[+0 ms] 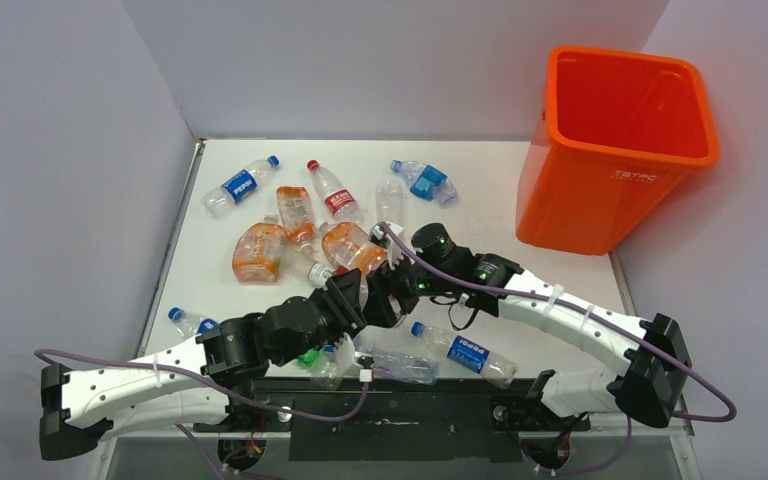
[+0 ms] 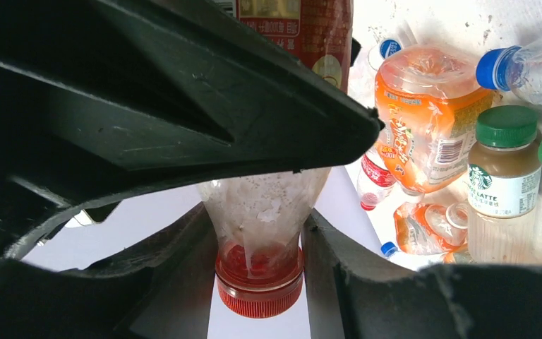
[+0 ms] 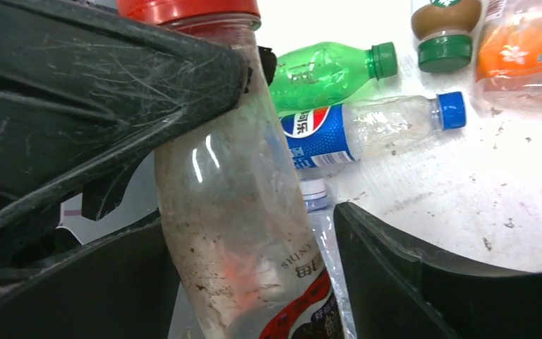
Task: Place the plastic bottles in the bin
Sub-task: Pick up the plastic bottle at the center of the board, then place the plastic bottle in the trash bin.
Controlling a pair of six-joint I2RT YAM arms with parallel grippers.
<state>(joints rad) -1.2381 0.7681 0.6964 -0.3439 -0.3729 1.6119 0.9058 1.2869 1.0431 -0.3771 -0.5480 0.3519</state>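
A clear plastic bottle with a red cap [image 2: 259, 212] and a red label hangs above the table, cap towards the left wrist camera. My left gripper [image 2: 257, 247] is shut on its neck just above the cap. My right gripper [image 3: 254, 261] stands open around the same bottle's dusty body [image 3: 236, 205], with a gap showing at its right finger [image 3: 409, 275]. From above, both grippers meet at mid-table [image 1: 392, 285]. Several other plastic bottles lie scattered, among them orange-tinted ones [image 1: 258, 250] and a blue-labelled one [image 1: 242, 185]. The orange bin [image 1: 580, 200] stands at the far right.
A blue-labelled bottle [image 1: 465, 352], a clear one [image 1: 400, 365] and a green one [image 1: 310, 357] lie near the arm bases. Below the right gripper are a green bottle [image 3: 324, 67] and a Pepsi bottle [image 3: 374, 127]. A Starbucks latte bottle [image 2: 502, 176] is nearby. Grey walls enclose the table.
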